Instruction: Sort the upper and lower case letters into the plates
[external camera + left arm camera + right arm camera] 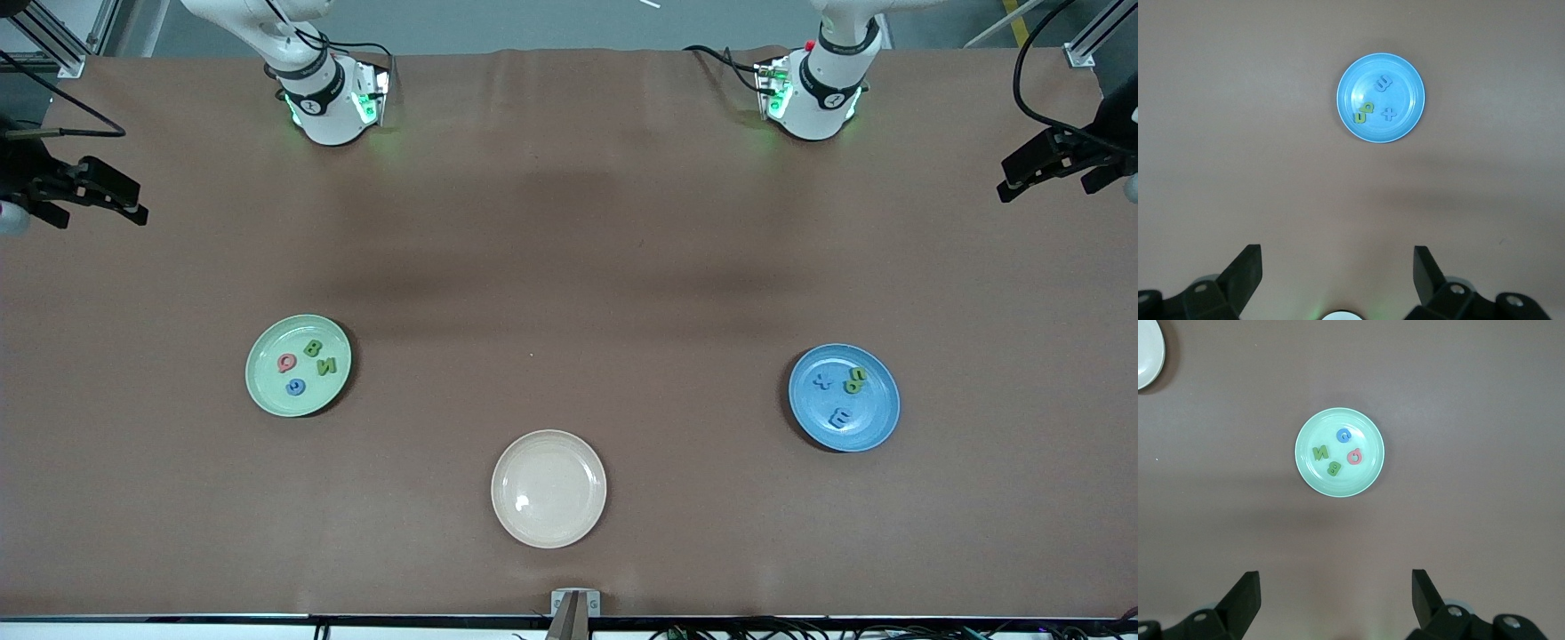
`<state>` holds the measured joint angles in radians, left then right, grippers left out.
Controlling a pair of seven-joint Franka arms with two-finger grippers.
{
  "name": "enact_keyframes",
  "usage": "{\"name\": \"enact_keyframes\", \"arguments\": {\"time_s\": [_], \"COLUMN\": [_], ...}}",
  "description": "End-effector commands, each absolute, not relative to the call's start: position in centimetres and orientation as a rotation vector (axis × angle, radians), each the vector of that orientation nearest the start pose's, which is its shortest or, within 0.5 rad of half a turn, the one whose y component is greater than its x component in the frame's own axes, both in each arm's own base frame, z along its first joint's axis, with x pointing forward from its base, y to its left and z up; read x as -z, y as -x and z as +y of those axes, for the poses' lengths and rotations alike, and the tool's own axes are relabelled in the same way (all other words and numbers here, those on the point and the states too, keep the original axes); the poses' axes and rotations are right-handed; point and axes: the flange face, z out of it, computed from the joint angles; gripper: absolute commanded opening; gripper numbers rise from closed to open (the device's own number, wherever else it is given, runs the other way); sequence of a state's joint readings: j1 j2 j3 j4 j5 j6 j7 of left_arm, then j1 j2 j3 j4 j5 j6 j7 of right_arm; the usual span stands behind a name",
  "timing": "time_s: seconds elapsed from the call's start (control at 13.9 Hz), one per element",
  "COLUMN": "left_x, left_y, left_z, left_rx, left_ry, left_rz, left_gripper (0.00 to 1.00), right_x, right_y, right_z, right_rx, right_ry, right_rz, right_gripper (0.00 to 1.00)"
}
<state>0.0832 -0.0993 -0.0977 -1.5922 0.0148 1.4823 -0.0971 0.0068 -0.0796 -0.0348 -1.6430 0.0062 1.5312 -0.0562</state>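
Front view: my right end effector hangs over the worktop edge at the right arm's end, fingers apart, nothing in them. My left end effector hangs over the edge at the left arm's end, also spread wide, empty. Light green plate sits toward right arm's end, w/ red Q, green B, green M and blue G in it. Blue plate sits toward left arm's end, w/ blue x, blue m and two green letters touching. Cream plate lies btwn the two, nearer the camera, bare.

Left wrist view: my left fingers stand wide apart, nothing btwn; blue plate and its four letters in sight past them.

Right wrist view: right fingers wide apart, nothing held; green plate w/ four letters in sight, cream plate at frame corner.
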Motion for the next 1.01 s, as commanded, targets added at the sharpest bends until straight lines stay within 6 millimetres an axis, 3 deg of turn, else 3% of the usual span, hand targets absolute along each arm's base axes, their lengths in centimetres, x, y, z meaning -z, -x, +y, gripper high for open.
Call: {"name": "enact_keyframes", "arguments": {"time_s": [0.0,0.93], "left_x": [-66.4,-66.58], "left_y": [-51.11,-51.85], "left_z": [-0.72,-0.16], "left_rx": [-0.007,0.002], "left_ry": [3.129,3.125], "left_rz": [-0.102,-0.083], "left_gripper": [1.0,1.0], "right_x": [-62.7,-62.49], "right_y": [-51.57,-51.74], "right_z": [-2.11,-2.11], "right_rx": [-0.05,-0.052], "right_ry": [3.128,3.128], "right_rz": [-0.025,-0.025], "right_gripper": [1.0,1.0]}}
